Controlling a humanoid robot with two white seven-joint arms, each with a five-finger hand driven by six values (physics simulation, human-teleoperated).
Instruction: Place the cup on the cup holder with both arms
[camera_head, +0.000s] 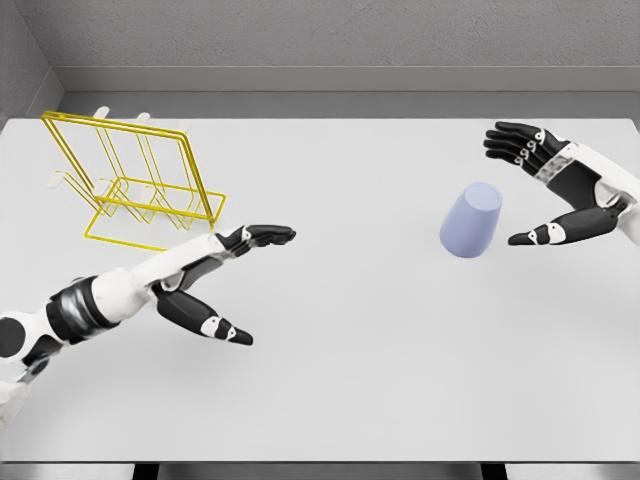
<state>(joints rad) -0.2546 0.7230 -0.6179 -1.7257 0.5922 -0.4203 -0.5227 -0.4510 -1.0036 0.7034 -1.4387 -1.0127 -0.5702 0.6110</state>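
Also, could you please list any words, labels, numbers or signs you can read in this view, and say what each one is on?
None: no readable text shows anywhere.
The cup is plain lilac, the cup holder is bare yellow wire, the table is unmarked white.
The left hand and right hand carry no lettering.

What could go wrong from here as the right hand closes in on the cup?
1. The cup stands upside down, free on the table; the open right hand beside it could knock it over or send it rolling rather than grasp it.
2. The yellow wire cup holder sits far across the table, so the cup probably needs a handover to the open left hand, where it could drop.
3. The holder looks light; a push may shift it.
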